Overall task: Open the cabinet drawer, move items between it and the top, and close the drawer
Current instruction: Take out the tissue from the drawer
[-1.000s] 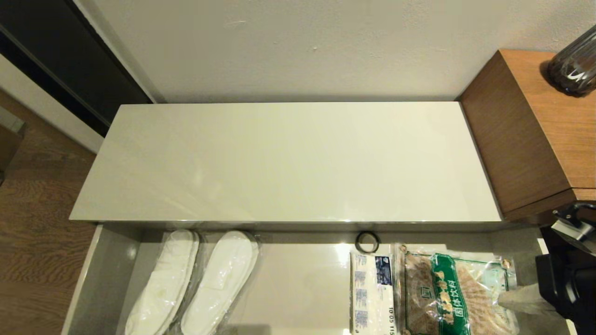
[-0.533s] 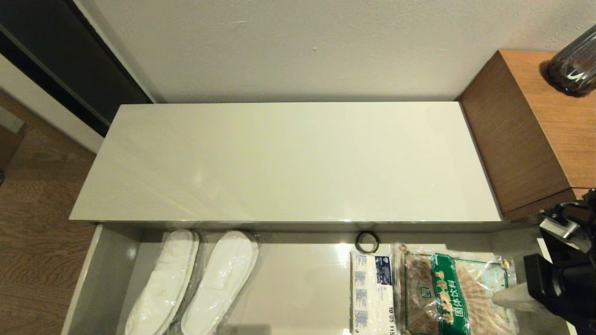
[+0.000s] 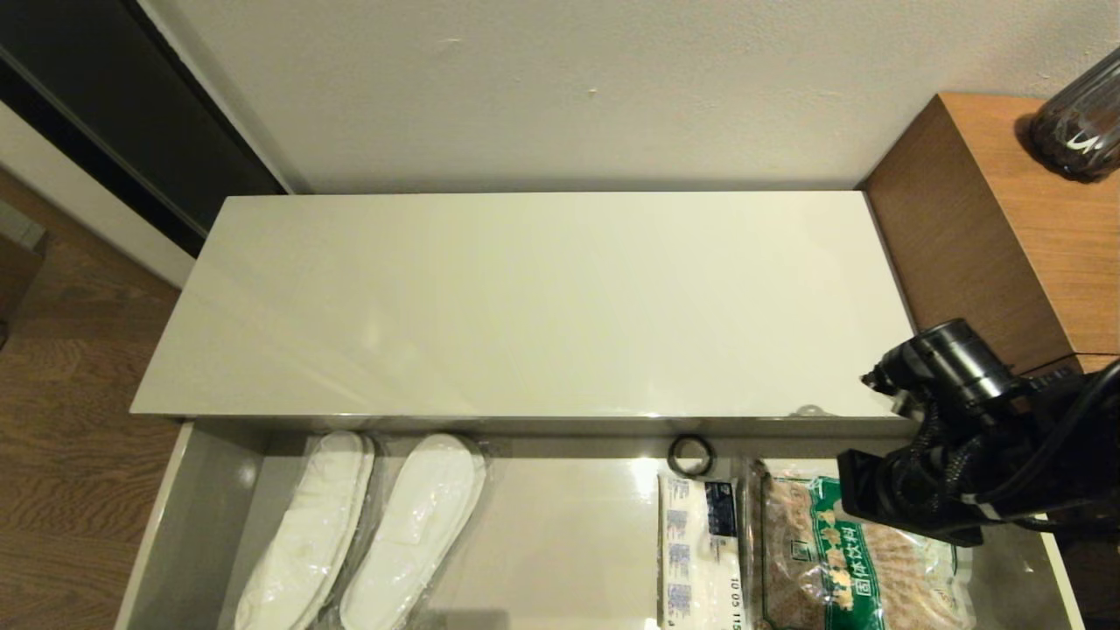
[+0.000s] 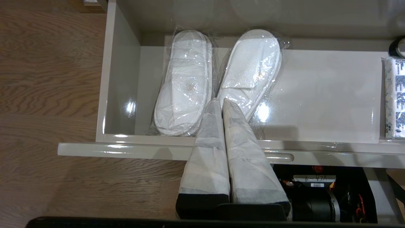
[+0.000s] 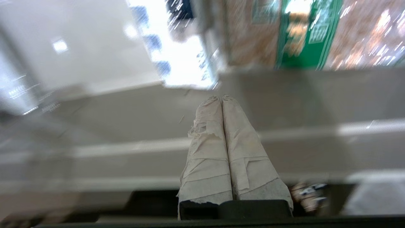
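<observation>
The cabinet drawer (image 3: 201, 525) stands pulled out below the cream-white top (image 3: 525, 306), which is bare. Two packets lie flat in the drawer's right part: the white packet (image 3: 696, 547) with a dark blue label, and to its right the clear packet (image 3: 827, 560) with a green label. My right arm (image 3: 962, 455) hangs over that packet's right end and hides its own fingers in the head view. In the right wrist view my right gripper (image 5: 221, 98) is shut and empty, with the green-label packet (image 5: 303, 34) and the white packet (image 5: 177, 41) beyond it. My left gripper (image 4: 220, 102) is shut and empty above the drawer's front edge (image 4: 126, 148).
White slippers (image 3: 367, 525) in clear plastic fill the drawer's left part. A small black ring (image 3: 690, 454) lies at the back, behind the white packet. A taller brown wood-grain surface (image 3: 1006, 236) with a dark ribbed vase (image 3: 1081, 122) adjoins on the right. Wood floor (image 3: 61, 420) lies to the left.
My right arm has swung down and leftwards from the frame's right edge, and it now covers the right end of the green-label packet. The packets, slippers and ring have not moved.
</observation>
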Controlling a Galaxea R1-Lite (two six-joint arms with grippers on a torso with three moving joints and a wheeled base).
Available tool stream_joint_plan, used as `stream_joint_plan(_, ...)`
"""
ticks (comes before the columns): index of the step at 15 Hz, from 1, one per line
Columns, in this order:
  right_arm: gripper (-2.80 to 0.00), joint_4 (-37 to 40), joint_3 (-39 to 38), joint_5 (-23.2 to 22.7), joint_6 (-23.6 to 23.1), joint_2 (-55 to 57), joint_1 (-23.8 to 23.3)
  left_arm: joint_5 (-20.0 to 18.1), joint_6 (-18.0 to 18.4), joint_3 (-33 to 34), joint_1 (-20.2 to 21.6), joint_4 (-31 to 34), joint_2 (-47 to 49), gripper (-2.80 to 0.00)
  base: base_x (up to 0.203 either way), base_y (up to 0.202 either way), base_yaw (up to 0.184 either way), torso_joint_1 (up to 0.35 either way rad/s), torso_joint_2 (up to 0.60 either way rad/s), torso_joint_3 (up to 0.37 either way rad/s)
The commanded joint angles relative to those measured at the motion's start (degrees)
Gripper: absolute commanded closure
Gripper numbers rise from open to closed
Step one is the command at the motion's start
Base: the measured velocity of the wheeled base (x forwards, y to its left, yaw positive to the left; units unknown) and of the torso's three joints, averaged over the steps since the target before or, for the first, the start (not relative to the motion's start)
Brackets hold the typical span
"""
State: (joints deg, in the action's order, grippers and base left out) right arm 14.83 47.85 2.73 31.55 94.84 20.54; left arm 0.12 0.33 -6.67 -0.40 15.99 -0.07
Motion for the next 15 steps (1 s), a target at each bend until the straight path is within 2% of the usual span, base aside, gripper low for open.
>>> stream_joint_plan(1, 0.00, -4.69, -1.30, 2.77, 0.13, 5.67, 3.49, 0.00, 0.02, -0.01, -0.02, 0.09, -0.01, 0.00, 0.000, 0.000, 0.000, 0.000, 0.00, 0.000)
stream_joint_plan(2, -0.87, -7.57, -2.67, 3.33, 0.05, 6.73, 5.19, 0.06, 0.02, -0.01, 0.04, 0.09, -0.01, 0.00, 0.000, 0.000, 0.000, 0.000, 0.00, 0.000)
stream_joint_plan(3, -2.80, -10.13, -3.48, 4.49, 0.16, 8.38, 6.10, 0.06, 0.02, -0.01, 0.02, 0.13, -0.01, 0.00, 0.000, 0.000, 0.000, 0.000, 0.00, 0.000)
stream_joint_plan(7, -2.80, -21.50, -7.20, 8.52, 0.43, 13.62, 7.14, 0.03, 0.02, -0.01, 0.05, 0.09, -0.01, 0.00, 0.000, 0.000, 0.000, 0.000, 0.00, 0.000)
stream_joint_plan(10, -2.80, -26.94, -9.96, 8.88, 0.45, 16.44, 7.15, 0.06, 0.02, -0.01, 0.05, 0.09, -0.01, 0.00, 0.000, 0.000, 0.000, 0.000, 0.00, 0.000)
stream_joint_plan(15, -2.80, -28.69, -10.06, 8.98, 0.45, 16.00, 7.15, 0.06, 0.02, -0.01, -0.03, 0.10, -0.01, 0.00, 0.000, 0.000, 0.000, 0.000, 0.00, 0.000)
